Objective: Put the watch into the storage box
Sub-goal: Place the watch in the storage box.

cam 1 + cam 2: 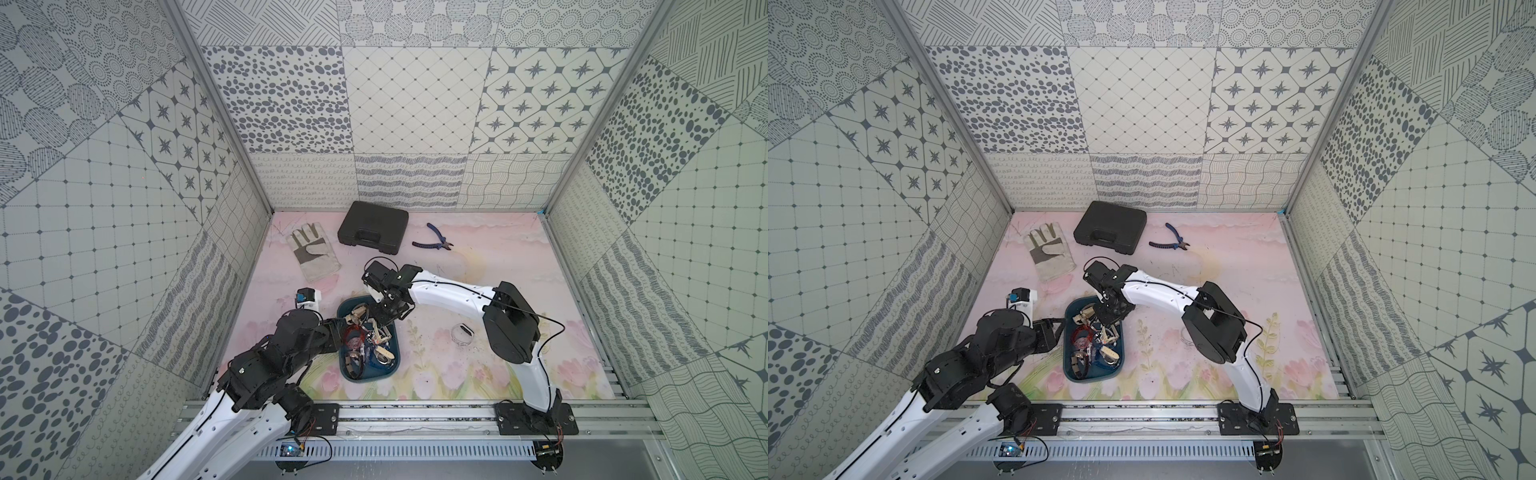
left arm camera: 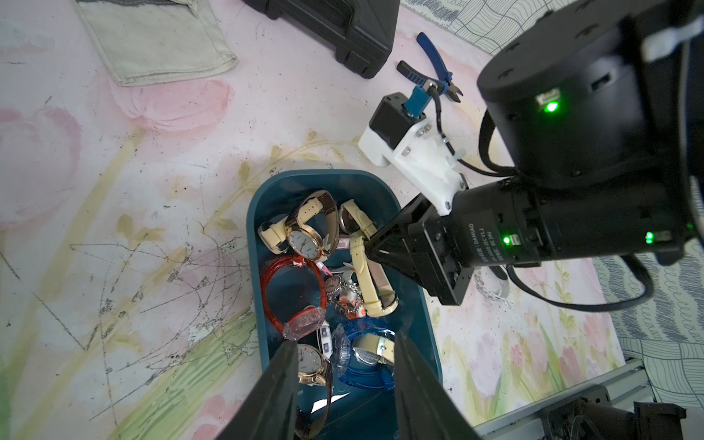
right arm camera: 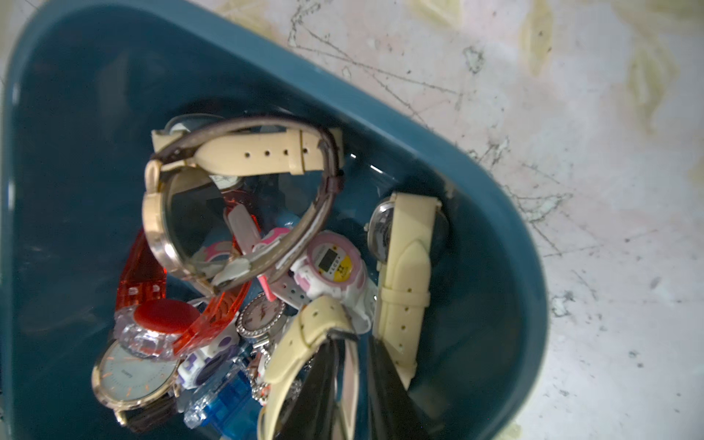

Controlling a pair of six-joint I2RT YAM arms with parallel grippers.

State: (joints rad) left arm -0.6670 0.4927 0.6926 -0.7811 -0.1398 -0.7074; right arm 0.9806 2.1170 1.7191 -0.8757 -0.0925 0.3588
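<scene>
Right tool [image 3: 356, 339] inside storage box [image 3: 76, 152], jaws narrowly apart around cream-strap watch [image 3: 297, 343]. Left tool [image 2: 344, 339] half wide, empty, above same box.

both top views: high overhead, whole scene. wrist views: close, facing down. all share storage box [image 1: 374, 373].

watches [image 2: 304, 244] in storage box [image 1: 373, 373] | case [image 1: 372, 227] behind | pliers [image 1: 434, 240] beside case
</scene>
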